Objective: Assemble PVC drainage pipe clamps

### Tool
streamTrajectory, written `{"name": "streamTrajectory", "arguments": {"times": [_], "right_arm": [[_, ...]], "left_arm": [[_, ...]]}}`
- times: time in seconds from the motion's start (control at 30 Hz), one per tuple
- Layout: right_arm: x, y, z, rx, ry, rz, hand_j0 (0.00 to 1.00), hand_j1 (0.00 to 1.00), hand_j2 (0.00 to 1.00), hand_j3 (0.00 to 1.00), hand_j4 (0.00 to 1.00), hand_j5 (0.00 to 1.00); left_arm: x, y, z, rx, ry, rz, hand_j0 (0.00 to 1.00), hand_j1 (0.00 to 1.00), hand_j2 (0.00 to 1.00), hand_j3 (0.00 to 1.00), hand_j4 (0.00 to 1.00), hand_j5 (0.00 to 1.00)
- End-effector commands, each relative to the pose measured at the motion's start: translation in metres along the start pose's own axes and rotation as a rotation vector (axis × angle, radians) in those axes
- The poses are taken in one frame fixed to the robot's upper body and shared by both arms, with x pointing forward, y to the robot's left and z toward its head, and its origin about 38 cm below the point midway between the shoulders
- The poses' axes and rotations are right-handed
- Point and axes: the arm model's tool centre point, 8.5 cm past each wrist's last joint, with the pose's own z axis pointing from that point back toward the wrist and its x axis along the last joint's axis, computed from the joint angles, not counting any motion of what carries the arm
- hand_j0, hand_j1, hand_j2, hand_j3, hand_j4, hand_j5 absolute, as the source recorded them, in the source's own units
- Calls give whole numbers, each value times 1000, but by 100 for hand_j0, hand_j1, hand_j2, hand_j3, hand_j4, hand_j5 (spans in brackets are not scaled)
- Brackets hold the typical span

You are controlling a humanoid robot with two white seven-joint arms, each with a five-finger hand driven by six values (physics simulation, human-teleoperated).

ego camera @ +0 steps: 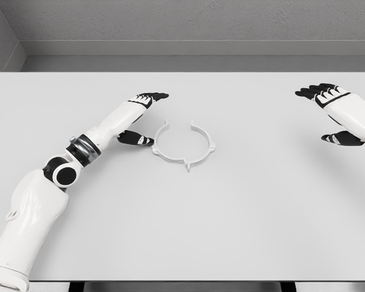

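A wide white table carries one white pipe clamp ring, lying flat near its middle. The left hand sits just beside the ring, fingers apart, thumb near its rim. The right hand hovers well apart, fingers spread.

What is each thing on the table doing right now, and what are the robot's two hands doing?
Ring clamp: lying flat on the table, open gap at the far side, not held.
Left hand: open, fingers spread, right beside the clamp's left edge.
Right hand: open, holding nothing, far off at the right.
Table: white, flat.
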Motion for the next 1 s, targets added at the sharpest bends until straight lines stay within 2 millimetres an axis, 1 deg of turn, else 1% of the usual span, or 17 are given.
{"name": "streamTrajectory", "arguments": {"times": [0.0,0.13,0.17,0.3,0.33,0.67,0.7,0.77,0.83,0.87,0.9,0.97], "right_arm": [[0,-1,0,-4,0,-5,100,100,100,100,100,100],[0,-1,0,-4,0,-5,100,100,100,100,100,100],[51,-9,-56,-29,-175,14,100,100,100,100,100,100],[51,-9,-56,-29,-175,14,100,100,100,100,100,100],[50,-8,-55,-28,-172,13,100,100,100,100,100,100],[50,-8,-55,-28,-172,13,100,100,100,100,100,100],[67,7,-66,25,-227,11,100,100,100,100,100,100],[77,11,-70,34,-257,10,100,100,100,100,100,100],[83,15,-74,47,-277,11,100,100,100,100,100,100],[83,15,-74,47,-277,11,100,100,100,100,100,100],[86,20,-76,59,-285,6,100,100,100,100,100,100],[85,19,-76,56,-283,3,100,100,100,100,100,100]], "left_arm": [[0,1,0,6,0,5,100,100,100,100,100,100],[0,1,0,6,0,5,100,100,100,100,100,100],[-7,14,6,17,15,-18,100,100,100,100,100,100],[-7,14,6,17,15,-18,100,100,100,100,100,100],[-16,22,14,12,34,-41,100,100,100,100,100,100],[-16,22,14,12,34,-41,100,100,100,100,100,100],[-4,9,2,3,8,-22,100,100,100,100,100,100],[-2,6,0,3,2,-19,100,100,100,100,100,100],[3,2,-4,1,-8,-10,100,100,100,100,100,100],[3,2,-4,1,-8,-10,100,100,100,100,100,100],[5,0,-6,-3,-12,-12,100,100,100,100,100,100],[5,-1,-6,-5,-11,-12,100,100,100,100,100,100]]}}
